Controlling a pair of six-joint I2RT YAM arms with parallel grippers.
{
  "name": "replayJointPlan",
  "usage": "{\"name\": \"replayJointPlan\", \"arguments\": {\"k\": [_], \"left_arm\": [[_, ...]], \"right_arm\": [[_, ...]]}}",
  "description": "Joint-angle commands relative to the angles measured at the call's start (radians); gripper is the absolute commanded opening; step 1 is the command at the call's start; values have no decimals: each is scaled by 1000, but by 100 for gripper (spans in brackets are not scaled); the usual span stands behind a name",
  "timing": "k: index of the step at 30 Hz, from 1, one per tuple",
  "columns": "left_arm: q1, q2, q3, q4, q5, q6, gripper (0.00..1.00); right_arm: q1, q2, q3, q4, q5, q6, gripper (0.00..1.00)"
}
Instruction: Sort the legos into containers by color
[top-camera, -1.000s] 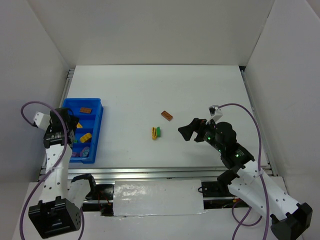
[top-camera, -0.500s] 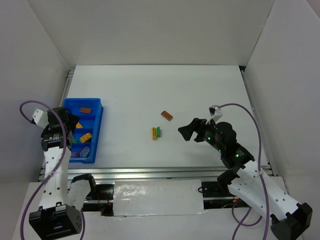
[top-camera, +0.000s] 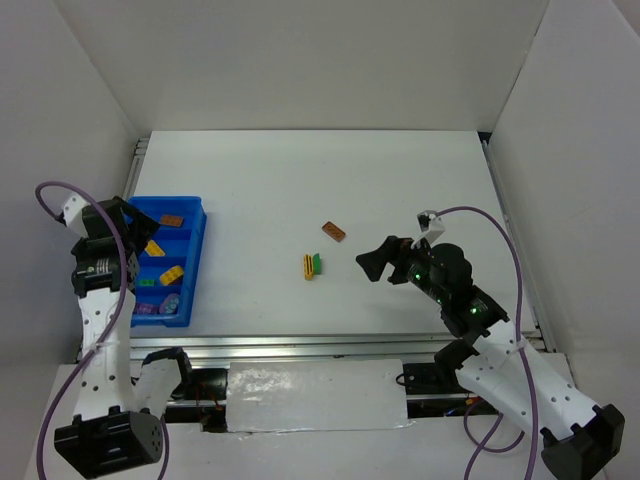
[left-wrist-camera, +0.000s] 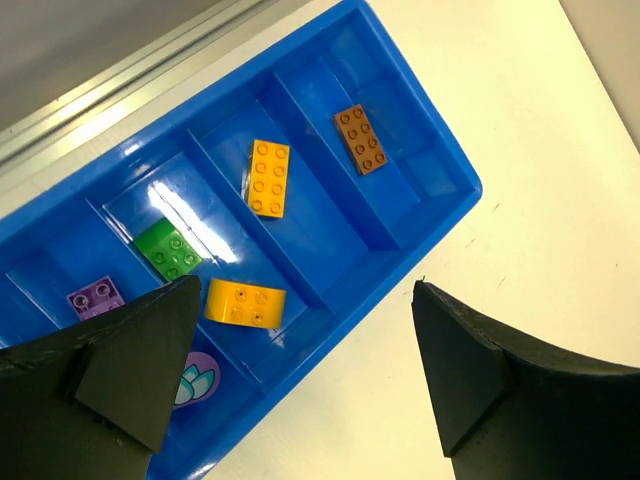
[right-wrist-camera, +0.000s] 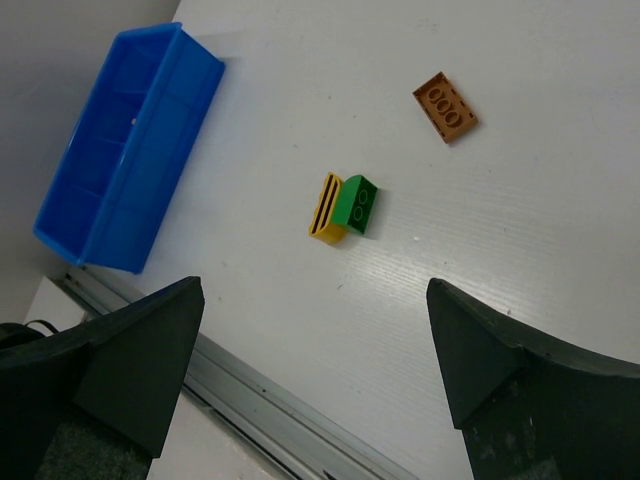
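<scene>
Your left gripper (left-wrist-camera: 305, 285) hangs wide open and empty over the blue tray (top-camera: 197, 260) at the left edge of the table (top-camera: 300, 170), one finger (left-wrist-camera: 120, 385) hiding its purple end, while your right gripper (right-wrist-camera: 315, 285), likewise open and empty, overlooks a brown brick (right-wrist-camera: 445, 106) near the touching yellow brick (right-wrist-camera: 326, 208) and green brick (right-wrist-camera: 356, 204) mid-table

**Occlusions and cut-offs**

Left wrist: the tray (left-wrist-camera: 420, 172) runs off the left and bottom edges. One finger (left-wrist-camera: 120, 380) covers part of the purple disc (left-wrist-camera: 195, 378) and the tray end behind it. Both fingers are clipped by the bottom edge.

Right wrist: the tray walls hide its contents. The yellow piece (right-wrist-camera: 325, 208) against the green brick (right-wrist-camera: 356, 204) sits edge-on, shape unclear.

Top: the left arm (top-camera: 100, 270) overlaps the tray's left rim, and the bricks inside are small but can be made out.
</scene>
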Motion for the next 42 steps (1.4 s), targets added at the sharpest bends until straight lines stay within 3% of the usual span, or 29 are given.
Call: {"name": "replayJointPlan", "arguments": {"k": [1, 10, 24, 30, 32, 34, 35, 38, 42], "left_arm": [[3, -14, 46, -7, 32, 94, 100], [3, -23, 68, -22, 59, 137, 100], [5, 63, 45, -56, 69, 24, 99], [3, 43, -72, -44, 36, -182, 87], [5, 63, -104, -24, 78, -226, 79], [3, 96, -119, 17, 110, -222, 59], [5, 110, -129, 28, 134, -214, 58], [5, 167, -132, 74, 168, -153, 59], [5, 218, -123, 65, 132, -105, 80]], "right_arm": [[-4, 11, 22, 39, 3, -12, 100], [-4, 9, 24, 35, 2, -12, 100], [-2, 5, 13, 50, -27, -5, 99], [-4, 6, 8, 59, -30, 3, 99], [-4, 15, 11, 55, -37, 3, 99], [-4, 15, 14, 48, -34, 2, 99], [-4, 14, 14, 47, -30, 3, 99], [-4, 2, 13, 44, -30, 3, 99], [-4, -3, 11, 44, -37, 3, 99]]}}
